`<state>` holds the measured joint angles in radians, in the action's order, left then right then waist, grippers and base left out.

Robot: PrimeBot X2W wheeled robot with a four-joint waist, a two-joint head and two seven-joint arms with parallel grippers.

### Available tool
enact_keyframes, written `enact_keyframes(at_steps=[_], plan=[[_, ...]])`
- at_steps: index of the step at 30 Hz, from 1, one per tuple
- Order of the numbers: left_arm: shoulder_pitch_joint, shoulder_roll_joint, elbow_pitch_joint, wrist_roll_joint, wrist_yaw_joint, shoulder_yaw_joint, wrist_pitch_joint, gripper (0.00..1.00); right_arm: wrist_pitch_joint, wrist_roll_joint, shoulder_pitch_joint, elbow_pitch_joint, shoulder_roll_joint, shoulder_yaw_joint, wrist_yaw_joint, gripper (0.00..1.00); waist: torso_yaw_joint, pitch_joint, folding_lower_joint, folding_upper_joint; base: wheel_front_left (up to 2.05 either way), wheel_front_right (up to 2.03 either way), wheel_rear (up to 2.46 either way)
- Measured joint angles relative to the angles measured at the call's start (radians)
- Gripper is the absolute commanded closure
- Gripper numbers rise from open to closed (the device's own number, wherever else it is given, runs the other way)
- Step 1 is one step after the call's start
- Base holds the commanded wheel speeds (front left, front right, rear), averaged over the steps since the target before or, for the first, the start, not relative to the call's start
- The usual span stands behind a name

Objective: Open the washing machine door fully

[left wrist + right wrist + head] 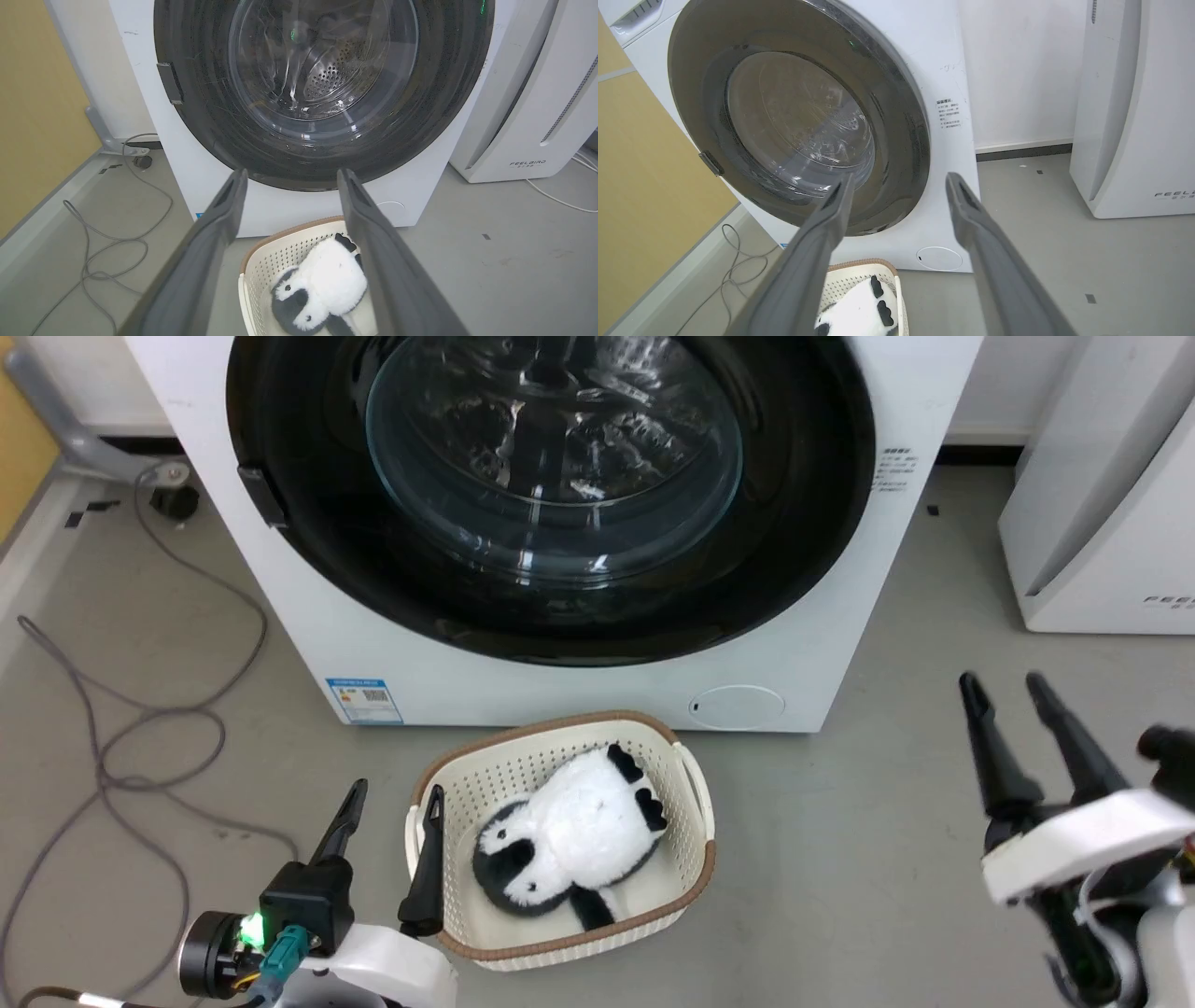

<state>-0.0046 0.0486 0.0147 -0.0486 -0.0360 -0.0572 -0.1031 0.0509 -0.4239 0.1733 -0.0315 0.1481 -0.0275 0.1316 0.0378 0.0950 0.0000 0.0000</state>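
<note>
The washing machine [579,695] stands straight ahead, white, with a blue label low on its left. Its round black-rimmed door [794,560] with the bulging glass bowl lies flat against the front, closed; a small dark latch tab [261,497] sits on its left edge. The door [233,135] also faces the left wrist camera, and the door [901,140] shows at an angle in the right wrist view. My left gripper [392,803] is open, low at the left by the basket. My right gripper [1006,689] is open at the lower right, well short of the machine. Both hold nothing.
A cream basket [695,803] holding a penguin plush [579,840] sits on the floor right before the machine. Grey cables [140,728] loop on the floor at the left. A white FEELBIRD appliance [1102,504] stands at the right. A tan panel [37,93] lines the far left.
</note>
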Motion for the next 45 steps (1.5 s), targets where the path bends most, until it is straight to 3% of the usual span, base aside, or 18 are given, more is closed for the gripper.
enact_keyframes(at_steps=[21, 22, 23, 24, 25, 33, 45], plan=[[-0.036, 0.0, -0.003, -0.026, -0.011, -0.047, -0.044, 0.0, 0.103, -0.201, 0.259, -0.103, 0.046, -0.088, 0.0, 0.0, 0.045, 0.088, 0.0, 0.0, 0.0, 0.0, 0.0], [-0.039, 0.0, -0.004, -0.026, -0.011, -0.05, -0.048, 0.0, 0.109, -0.208, 0.272, -0.109, 0.046, -0.09, 0.0, 0.16, 0.047, 0.093, 0.0001, 0.0, 0.0, 0.0, 0.0], [-0.041, 0.0, -0.005, -0.026, -0.011, -0.053, -0.049, 0.0, 0.116, -0.213, 0.287, -0.115, 0.046, -0.093, 0.0, 0.55, 0.049, 0.098, 0.0, 0.0, 0.0, 0.0, 0.0], [-0.041, 0.0, -0.006, -0.027, -0.011, -0.055, -0.049, 0.0, 0.121, -0.217, 0.302, -0.12, 0.046, -0.097, 0.0, 0.87, 0.051, 0.103, 0.0, 0.0, 0.0, 0.0, 0.0], [-0.042, 0.0, -0.006, -0.028, -0.011, -0.057, -0.052, 0.0, 0.126, -0.222, 0.317, -0.125, 0.046, -0.101, 0.0, 1.0, 0.054, 0.108, 0.0, 0.0, 0.0, 0.0, 0.0], [-0.07, 0.0, -0.009, -0.046, -0.012, -0.074, -0.07, 0.0, 0.194, -0.286, 0.461, -0.198, 0.048, -0.169, 0.0, 1.0, 0.072, 0.158, 0.0001, 0.0, 0.0, 0.0, 0.0], [-0.111, 0.0, -0.012, -0.069, -0.016, -0.105, -0.093, 0.0, 0.366, -0.329, 0.731, -0.421, 0.046, -0.311, 0.0, 1.0, 0.112, 0.226, 0.0, 0.0, 0.0, 0.0, 0.0]])
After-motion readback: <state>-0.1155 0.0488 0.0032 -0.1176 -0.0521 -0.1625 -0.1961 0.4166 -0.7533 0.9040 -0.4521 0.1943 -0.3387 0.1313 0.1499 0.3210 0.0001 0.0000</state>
